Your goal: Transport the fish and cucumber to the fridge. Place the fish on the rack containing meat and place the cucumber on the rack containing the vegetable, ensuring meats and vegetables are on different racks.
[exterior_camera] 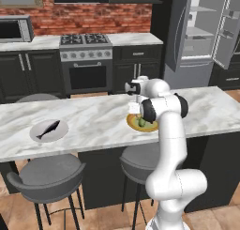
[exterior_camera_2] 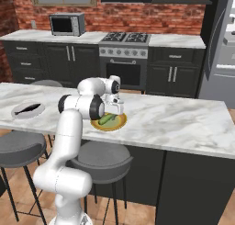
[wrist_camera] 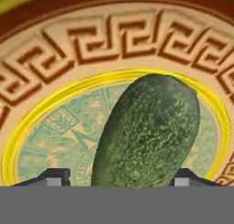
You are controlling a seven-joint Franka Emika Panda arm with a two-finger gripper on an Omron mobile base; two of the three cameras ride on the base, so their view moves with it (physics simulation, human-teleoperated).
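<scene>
The gripper straddles the cucumber on the patterned plate — fingertips apart, either side, no grip evident. The rounded skin could squirt free if the jaws close off-centre — the fish waits on its grey plate.

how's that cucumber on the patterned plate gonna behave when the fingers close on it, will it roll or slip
The cucumber is round-bodied with rounded ends, so it would likely roll sideways on the flat plate if nudged off-centre. Its skin looks bumpy rather than glossy, so it probably grips fairly well. It looks stubby and solid, so likely stiff. The gripper straddles it, a fingertip on each side.
</scene>
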